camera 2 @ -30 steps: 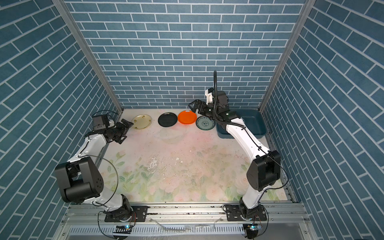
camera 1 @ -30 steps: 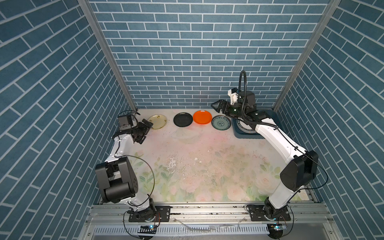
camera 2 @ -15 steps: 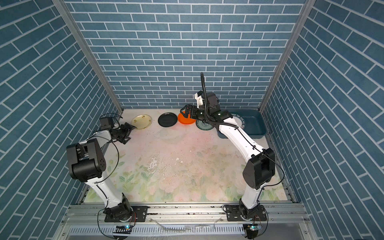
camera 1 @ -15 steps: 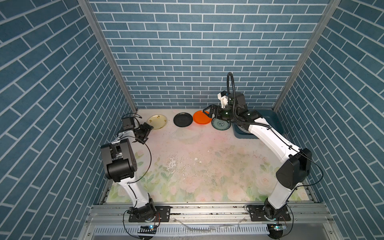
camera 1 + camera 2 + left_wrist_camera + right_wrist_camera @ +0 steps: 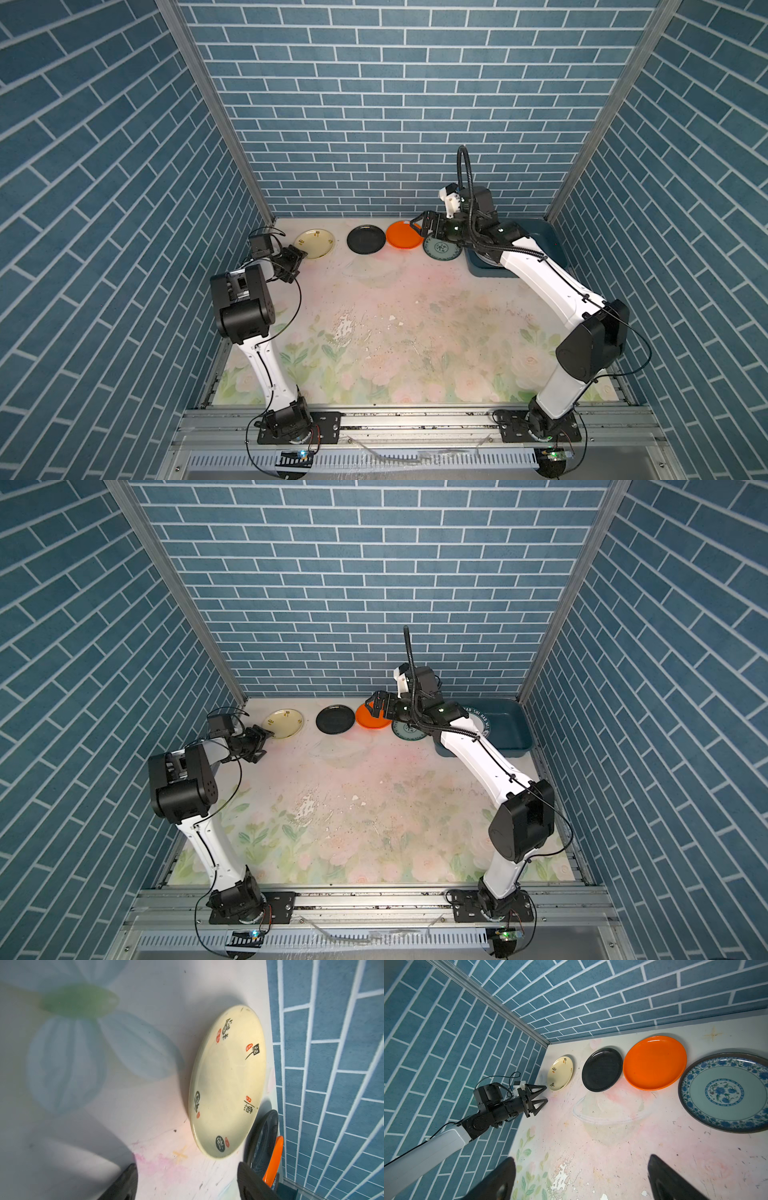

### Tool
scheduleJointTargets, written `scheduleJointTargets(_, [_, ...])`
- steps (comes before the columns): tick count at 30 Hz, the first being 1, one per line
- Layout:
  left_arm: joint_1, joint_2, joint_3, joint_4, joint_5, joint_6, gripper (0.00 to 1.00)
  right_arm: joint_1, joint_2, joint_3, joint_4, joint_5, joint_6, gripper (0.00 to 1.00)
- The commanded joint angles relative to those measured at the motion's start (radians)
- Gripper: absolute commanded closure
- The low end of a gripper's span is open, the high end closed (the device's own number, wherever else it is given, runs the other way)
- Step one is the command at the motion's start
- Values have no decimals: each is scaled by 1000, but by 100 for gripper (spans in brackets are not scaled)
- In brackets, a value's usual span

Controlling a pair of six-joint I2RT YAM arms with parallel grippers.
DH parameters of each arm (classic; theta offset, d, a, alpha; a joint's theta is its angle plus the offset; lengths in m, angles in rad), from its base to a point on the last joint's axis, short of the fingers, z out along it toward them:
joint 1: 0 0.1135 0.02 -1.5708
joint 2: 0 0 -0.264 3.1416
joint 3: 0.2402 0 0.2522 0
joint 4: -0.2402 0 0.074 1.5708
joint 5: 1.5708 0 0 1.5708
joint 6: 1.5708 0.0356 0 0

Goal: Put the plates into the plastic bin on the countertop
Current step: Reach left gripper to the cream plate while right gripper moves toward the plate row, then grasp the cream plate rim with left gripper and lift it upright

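Just short of the cream-yellow plate with the left gripper, jaws parted and empty, far nearer than the wide-open, empty right gripper by the orange plate.

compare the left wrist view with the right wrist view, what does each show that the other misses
Only the left wrist view: the cream plate close enough to make out its black characters and red seals. Only the right wrist view: the teal plate and the whole left end effector, open, seen from outside. Both: the cream plate, black plate, orange plate, countertop and brick wall.
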Motion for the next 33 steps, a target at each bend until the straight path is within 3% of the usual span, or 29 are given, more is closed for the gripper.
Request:
scheduleJointTargets(1, [3, 51, 10, 26, -7, -29, 26, 1, -31, -11, -21, 31, -5, 2])
scheduleJointTargets(8, [4, 105, 46, -4, -32, -40, 40, 0, -39, -16, -32, 68, -3, 1])
scheduleJointTargets(12, [1, 131, 47, 16, -28, -63, 43, 0, -46, -17, -43, 83, -5, 2])
scheduleJointTargets(33, [-18, 182, 56, 33, -29, -113, 77, -6, -54, -41, -38, 95, 5, 1])
